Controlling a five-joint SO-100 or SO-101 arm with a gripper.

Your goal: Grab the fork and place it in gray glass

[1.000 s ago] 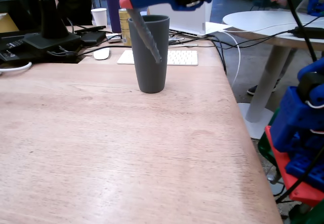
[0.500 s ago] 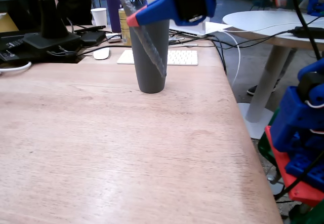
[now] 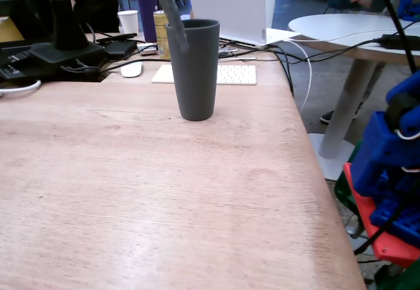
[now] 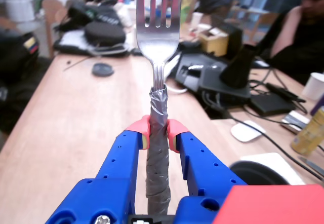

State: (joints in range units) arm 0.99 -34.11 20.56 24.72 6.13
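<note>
In the wrist view my blue gripper (image 4: 158, 133) is shut on the fork (image 4: 158, 31), its red-tipped pads (image 4: 139, 130) clamping the foil-wrapped handle, tines pointing away. The gray glass (image 3: 197, 67) stands upright toward the back of the wooden table; only its dark rim (image 4: 253, 171) shows at the wrist view's lower right. In the fixed view the fork's wrapped handle (image 3: 172, 11) slants down from the top edge. Its lower end overlaps the glass's left rim, and I cannot tell whether it is inside. The gripper itself is above the fixed view.
A white keyboard (image 3: 223, 73), a mouse (image 3: 131, 69), a yellow can (image 3: 159, 31) and a white paper cup (image 3: 128, 21) lie behind the glass. Black gear and cables (image 3: 59, 47) sit back left. The arm's blue base (image 3: 394, 165) is past the table's right edge.
</note>
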